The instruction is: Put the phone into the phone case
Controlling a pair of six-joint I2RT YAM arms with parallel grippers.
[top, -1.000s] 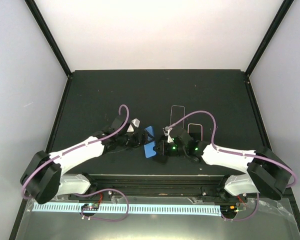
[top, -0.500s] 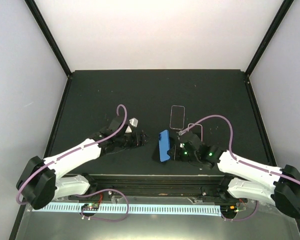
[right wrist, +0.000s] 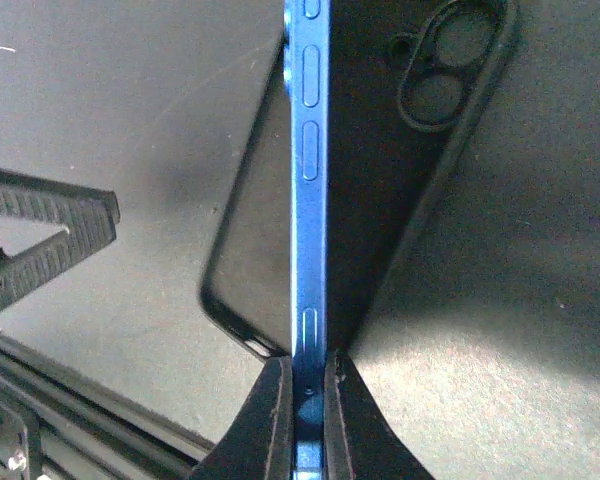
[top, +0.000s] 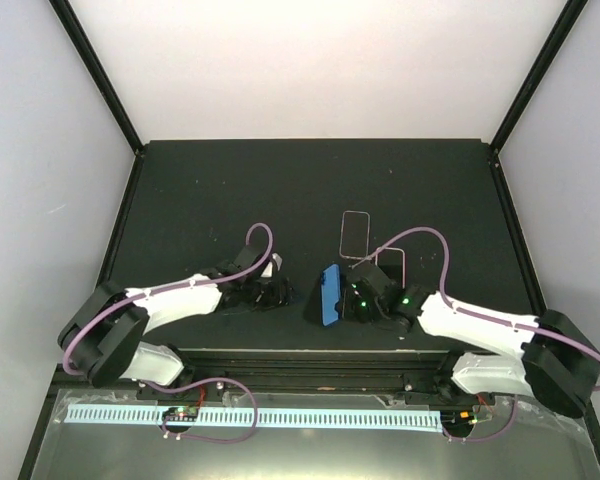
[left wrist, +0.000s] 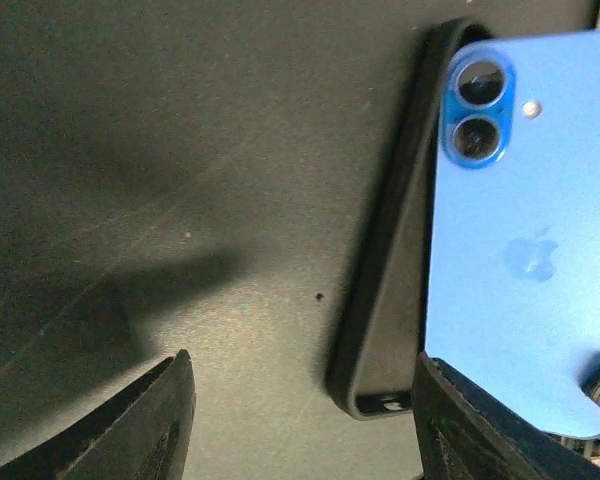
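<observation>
The black phone case [right wrist: 380,200] lies flat on the dark tabletop [top: 230,180] with its open side up. Its camera cutout is at the end farthest from the arms' bases.

The blue phone [right wrist: 308,200] stands on one long edge above the phone case and runs along its length, so it is not lying flat inside. In the right wrist view it shows edge-on, side buttons facing the camera, over the left part of the case's opening. Whether its lower edge touches the inside of the case I cannot tell. In the left wrist view the phone [left wrist: 520,250] shows its blue back with two lenses and a logo. It hides most of the phone case [left wrist: 380,280], leaving one long rim and a bottom corner visible.

The right end effector [right wrist: 308,375] is clenched on the phone, with a finger pressed to each face at the end of the phone nearest the bases. From above it sits just right of the phone case [top: 352,298].

The left end effector [top: 280,293] sits low, just left of the phone case. Its fingers [left wrist: 170,420] are spread apart and grasp nothing. The case's near corner shows between them, apart from the left finger.

Beyond the phone case, farther from the bases, two clear rectangular pieces [top: 355,235] lie flat. What they are I cannot tell.
</observation>
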